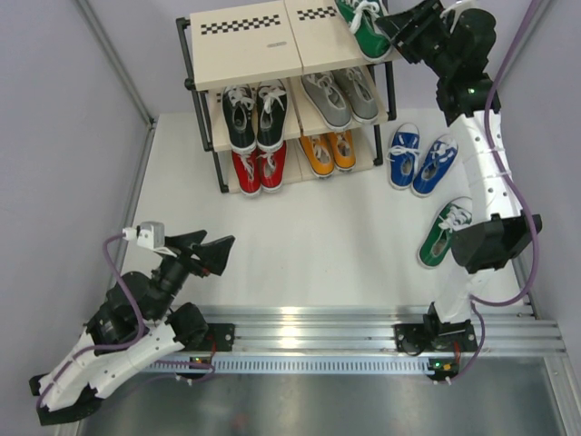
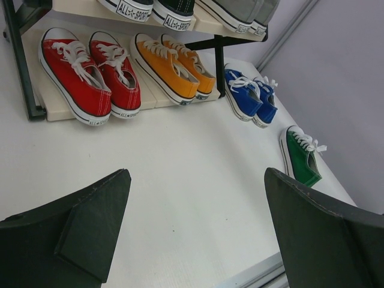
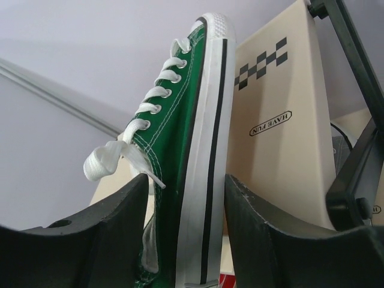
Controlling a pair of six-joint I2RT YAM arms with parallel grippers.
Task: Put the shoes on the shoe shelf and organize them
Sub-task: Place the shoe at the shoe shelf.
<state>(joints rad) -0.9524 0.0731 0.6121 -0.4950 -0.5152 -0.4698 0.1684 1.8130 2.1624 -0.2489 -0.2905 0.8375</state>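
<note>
Left gripper (image 2: 195,180): held wide open, nothing in it.
Right gripper (image 3: 187,183): put around the green shoe (image 3: 180,111); a grip cannot be told.
Green shoe: seen on the top board of the shelf (image 3: 282,90).

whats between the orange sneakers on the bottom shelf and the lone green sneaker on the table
The pair of blue canvas sneakers, on the white table beside the black-framed shoe shelf; clearest in the left wrist view, also in the top view.

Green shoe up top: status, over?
Right end effector astride green shoe on shoe shelf, grip unclear. Left end effector open. Second green shoe on table.
</note>
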